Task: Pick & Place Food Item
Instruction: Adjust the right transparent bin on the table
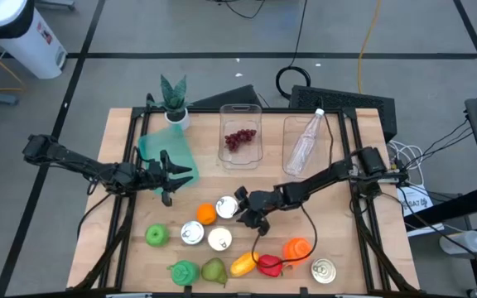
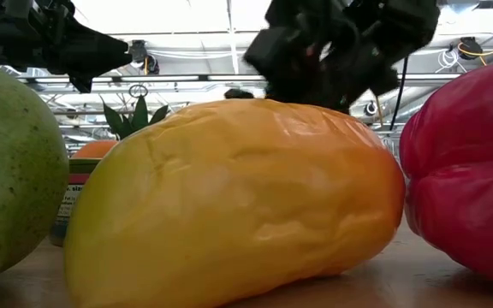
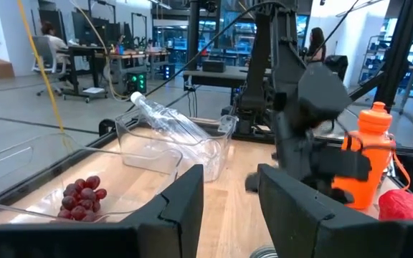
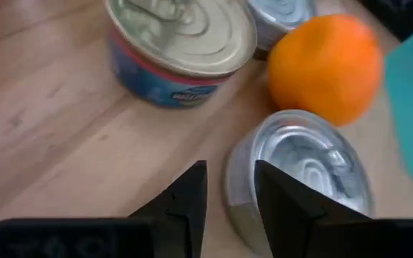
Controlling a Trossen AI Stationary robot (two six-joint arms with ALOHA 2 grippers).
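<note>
Food lies on the near half of the wooden table [image 1: 122, 248]: an orange [image 1: 206, 213], three tins [image 1: 226, 207] [image 1: 191, 233] [image 1: 219, 239], a green apple [image 1: 156, 236], a pear [image 1: 214, 271], a yellow fruit [image 2: 238, 197] and a red pepper [image 1: 269, 265]. My right gripper [image 1: 245, 215] hangs narrowly open just above a silver tin [image 4: 300, 172], beside the orange [image 4: 328, 64]; nothing sits between its fingers. My left gripper [image 1: 172, 175] waits level by a teal cloth [image 1: 166, 153], narrowly open with nothing in it [image 3: 229, 208].
Two clear tubs stand at the far side, one with grapes [image 1: 240, 138], one with a plastic bottle [image 1: 306, 141]. A potted plant [image 1: 174, 101] is at the far left. An orange bottle [image 1: 297, 248] and another tin [image 1: 324, 271] lie near right.
</note>
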